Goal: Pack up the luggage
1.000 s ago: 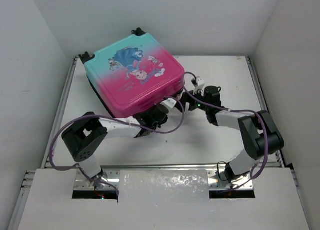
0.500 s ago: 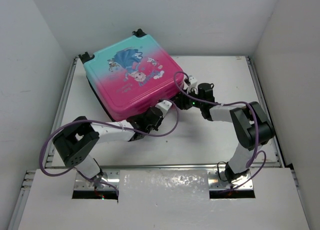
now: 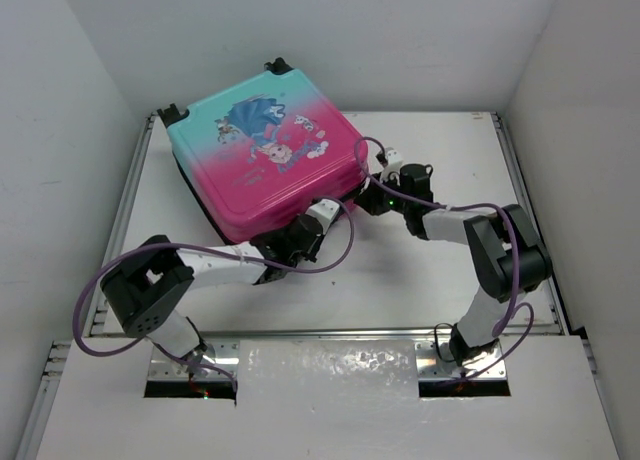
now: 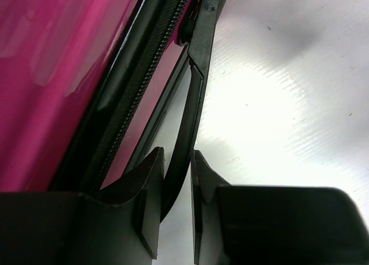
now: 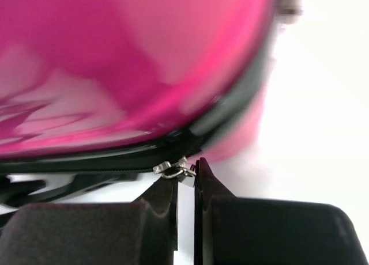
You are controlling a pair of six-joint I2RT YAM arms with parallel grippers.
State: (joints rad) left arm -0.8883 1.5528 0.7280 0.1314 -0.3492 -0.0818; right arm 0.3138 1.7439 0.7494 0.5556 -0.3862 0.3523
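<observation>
The chief risk sits at the right gripper (image 5: 185,187): its jaws are pressed almost together with the small silver zipper pull (image 5: 173,170) nipped only at their tips, so a tug along the zip could let it slip free; the left gripper (image 4: 174,193), squeezed onto the black handle strap (image 4: 193,103), might drag the case rather than steady it. The luggage (image 3: 262,160) lies flat, picture side up, at the far left of the table (image 3: 450,150); the left gripper meets its near edge, the right its near-right corner.
</observation>
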